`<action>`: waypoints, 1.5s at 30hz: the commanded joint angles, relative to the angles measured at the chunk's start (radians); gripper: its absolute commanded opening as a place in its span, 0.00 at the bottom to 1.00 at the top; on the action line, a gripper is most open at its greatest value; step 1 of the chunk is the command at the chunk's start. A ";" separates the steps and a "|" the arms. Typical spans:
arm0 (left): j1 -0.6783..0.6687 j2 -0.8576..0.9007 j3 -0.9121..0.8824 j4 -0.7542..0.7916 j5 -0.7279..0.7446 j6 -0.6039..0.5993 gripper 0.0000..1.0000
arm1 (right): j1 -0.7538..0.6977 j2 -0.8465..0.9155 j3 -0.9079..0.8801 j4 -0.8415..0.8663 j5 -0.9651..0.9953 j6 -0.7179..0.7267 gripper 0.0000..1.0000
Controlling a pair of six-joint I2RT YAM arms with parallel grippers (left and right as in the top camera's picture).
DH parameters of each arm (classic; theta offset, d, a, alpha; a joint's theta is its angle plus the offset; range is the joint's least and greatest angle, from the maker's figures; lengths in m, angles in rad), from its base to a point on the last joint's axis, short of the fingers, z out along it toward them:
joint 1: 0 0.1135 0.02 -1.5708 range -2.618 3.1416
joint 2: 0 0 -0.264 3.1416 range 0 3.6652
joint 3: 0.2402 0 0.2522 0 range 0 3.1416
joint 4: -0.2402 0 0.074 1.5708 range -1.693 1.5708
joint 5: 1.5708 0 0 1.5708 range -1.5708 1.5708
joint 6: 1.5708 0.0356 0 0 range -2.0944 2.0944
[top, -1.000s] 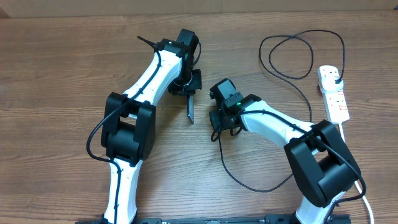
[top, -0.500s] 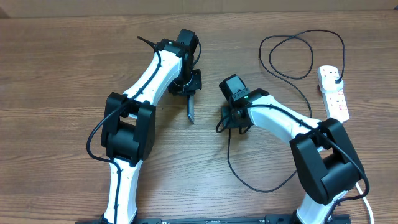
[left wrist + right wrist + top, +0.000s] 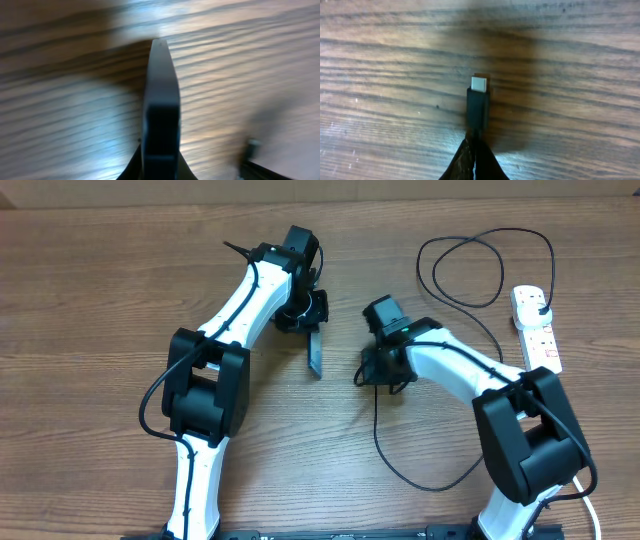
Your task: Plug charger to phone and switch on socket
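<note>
My left gripper (image 3: 308,320) is shut on the phone (image 3: 314,352) and holds it on edge above the table; only its dark edge (image 3: 161,95) shows in the left wrist view. My right gripper (image 3: 362,370) is shut on the charger's connector end, just right of the phone. In the right wrist view the black connector (image 3: 478,107) with its metal tip sticks out past my closed fingertips. The black cable (image 3: 400,465) loops over the table to a black plug (image 3: 540,305) seated in the white socket strip (image 3: 535,330) at the far right.
The socket's thick white cord (image 3: 588,510) runs down the right edge. A loop of black cable (image 3: 470,270) lies at the back right. The table is bare wood (image 3: 100,300).
My right gripper has moved right and slightly back with the connector, dragging the cable. The phone in my left gripper has shifted a little right and tilted.
</note>
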 commanded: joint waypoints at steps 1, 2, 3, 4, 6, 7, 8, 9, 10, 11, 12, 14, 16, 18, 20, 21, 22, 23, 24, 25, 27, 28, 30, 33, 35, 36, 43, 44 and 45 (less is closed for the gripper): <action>0.045 0.006 0.000 0.055 0.308 0.066 0.04 | -0.076 0.004 0.002 -0.010 -0.189 -0.100 0.04; 0.056 0.006 0.000 0.070 0.353 0.066 0.04 | -0.093 0.000 0.002 -0.010 -0.220 -0.106 0.04; 0.072 0.006 0.000 0.093 0.407 0.068 0.04 | -0.114 -0.004 0.002 -0.010 -0.269 -0.134 0.04; 0.085 0.006 0.000 0.112 0.453 0.076 0.04 | -0.133 -0.006 0.002 -0.009 -0.325 -0.166 0.04; 0.114 0.006 0.000 0.163 0.573 0.109 0.04 | -0.166 -0.008 0.002 -0.006 -0.439 -0.206 0.04; 0.138 0.006 0.000 0.216 0.694 0.138 0.04 | -0.203 -0.008 0.002 -0.002 -0.573 -0.232 0.04; 0.151 0.006 0.000 0.248 0.757 0.145 0.04 | -0.218 -0.008 0.002 -0.001 -0.629 -0.244 0.04; 0.164 0.006 0.000 0.286 0.815 0.147 0.04 | -0.236 -0.008 0.002 0.002 -0.700 -0.262 0.04; 0.173 0.006 0.000 0.316 0.852 0.146 0.04 | -0.249 -0.008 0.002 0.004 -0.763 -0.280 0.04; 0.184 0.006 0.000 0.356 0.897 0.144 0.04 | -0.270 -0.008 0.002 0.006 -0.856 -0.309 0.04; 0.196 0.005 0.000 0.398 0.932 0.132 0.04 | -0.282 -0.008 0.002 0.007 -0.908 -0.320 0.04; 0.203 0.002 0.000 0.413 0.924 0.104 0.04 | -0.287 -0.008 0.002 0.006 -0.949 -0.322 0.04; 0.205 -0.003 0.000 0.428 0.920 0.080 0.04 | -0.287 -0.008 0.002 0.008 -1.006 -0.340 0.04; 0.205 -0.007 0.000 0.441 0.919 0.070 0.04 | -0.286 -0.008 0.002 0.016 -1.082 -0.361 0.04; 0.201 -0.011 0.000 0.477 0.920 0.038 0.04 | -0.286 -0.008 0.002 0.037 -1.154 -0.361 0.04; 0.200 -0.013 0.000 0.494 0.919 0.019 0.04 | -0.286 -0.008 0.002 0.049 -1.178 -0.360 0.04; 0.201 -0.014 0.000 0.542 0.919 -0.035 0.04 | -0.287 -0.008 0.002 0.063 -1.177 -0.355 0.04; 0.201 -0.014 0.000 0.563 0.918 -0.061 0.04 | -0.287 -0.008 0.002 0.062 -1.140 -0.347 0.04; 0.203 -0.014 0.000 0.578 0.912 -0.083 0.04 | -0.287 -0.008 0.002 0.058 -1.081 -0.328 0.04; 0.208 -0.014 0.000 0.579 0.884 -0.103 0.04 | -0.287 -0.008 0.002 0.049 -0.963 -0.284 0.04; 0.214 -0.014 0.000 0.575 0.852 -0.109 0.04 | -0.278 -0.008 0.002 0.031 -0.796 -0.238 0.04; 0.216 -0.014 0.000 0.556 0.822 -0.109 0.04 | -0.262 -0.008 0.002 0.025 -0.700 -0.216 0.11; 0.216 -0.014 0.000 0.528 0.791 -0.108 0.04 | -0.244 -0.008 0.003 0.025 -0.635 -0.189 0.36; 0.216 -0.014 0.000 0.515 0.785 -0.108 0.04 | -0.204 -0.008 0.010 0.023 -0.495 -0.147 0.50; 0.218 -0.014 0.000 0.516 0.785 -0.109 0.04 | -0.171 -0.008 0.015 0.020 -0.401 -0.138 0.57; 0.221 -0.014 0.000 0.516 0.785 -0.109 0.04 | -0.149 -0.008 0.016 0.020 -0.360 -0.138 0.58; 0.248 -0.014 0.000 0.514 0.819 -0.108 0.04 | -0.018 -0.008 0.016 0.028 -0.079 -0.105 0.57; 0.249 -0.014 0.000 0.514 0.819 -0.108 0.04 | 0.000 -0.006 0.016 0.029 -0.042 -0.089 0.57; 0.249 -0.014 0.000 0.514 0.819 -0.108 0.04 | 0.011 -0.005 0.016 0.031 -0.014 -0.078 0.57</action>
